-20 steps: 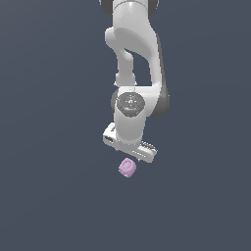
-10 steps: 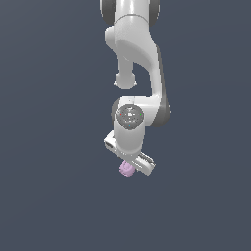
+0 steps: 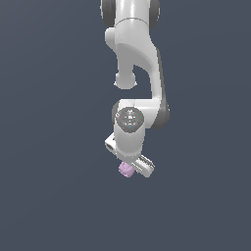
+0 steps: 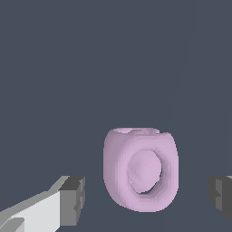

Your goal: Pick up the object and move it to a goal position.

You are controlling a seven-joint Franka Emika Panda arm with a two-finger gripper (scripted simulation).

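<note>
No readable writing or labels. Pink-lilac object (image 4: pixel 140 174) is a blocky ring, its hollow face toward the wrist camera, long axis unclear. It sits between the gripper (image 4: pixel 147 197) fingers (image 4: pixel 72 199), which are spread wide with gaps on both sides, nothing gripped. Versus a second ago, arm lower, gripper closer over object (image 3: pixel 126 169).

the exterior view stands well off and faces my arm (image 3: pixel 135 73) head-on, taking in most of it against a plain dark ground. the wrist view rides on my wrist and looks out along my claw (image 4: pixel 147 197), very near, its two fingertips (image 4: pixel 72 199) at the frame's edges. both views share the pink-lilac object (image 3: pixel 126 169), which looms large between the fingertips in the wrist view (image 4: pixel 140 174).
</note>
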